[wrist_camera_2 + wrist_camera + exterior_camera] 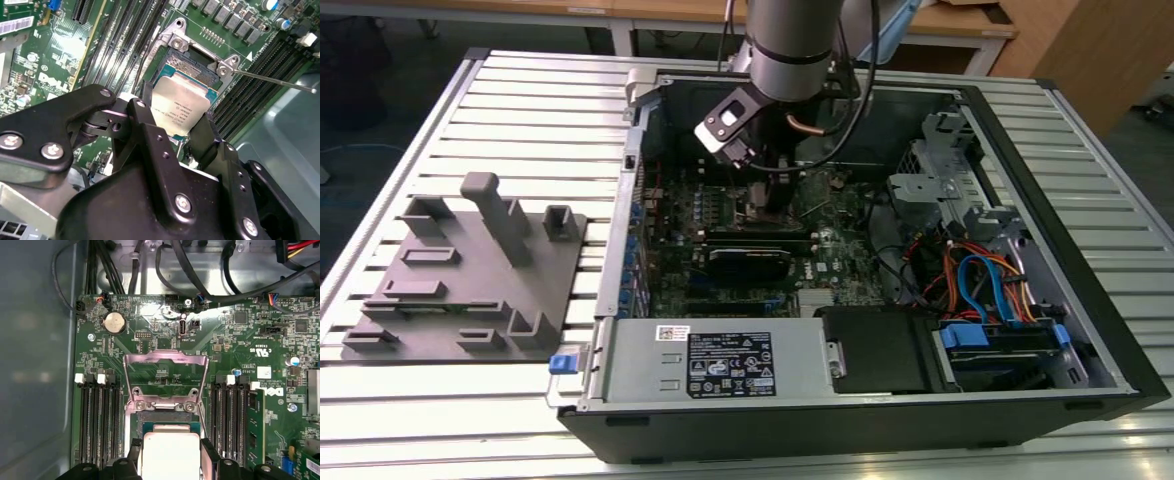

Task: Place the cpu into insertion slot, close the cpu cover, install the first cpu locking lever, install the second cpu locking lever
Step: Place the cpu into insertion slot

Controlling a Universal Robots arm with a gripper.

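The open PC case (854,425) sat on a ribbed metal table (520,100), with a grey fixture block (467,280) on the exterior view's left and wooden desks (680,10) behind. The gripper (175,122) had its jaws pinched on the cpu (182,100), right over the insertion slot (197,72), with the cpu cover (165,357) flipped up.

Robotics lab: slatted bench (520,100) (1 opened computer (854,425))
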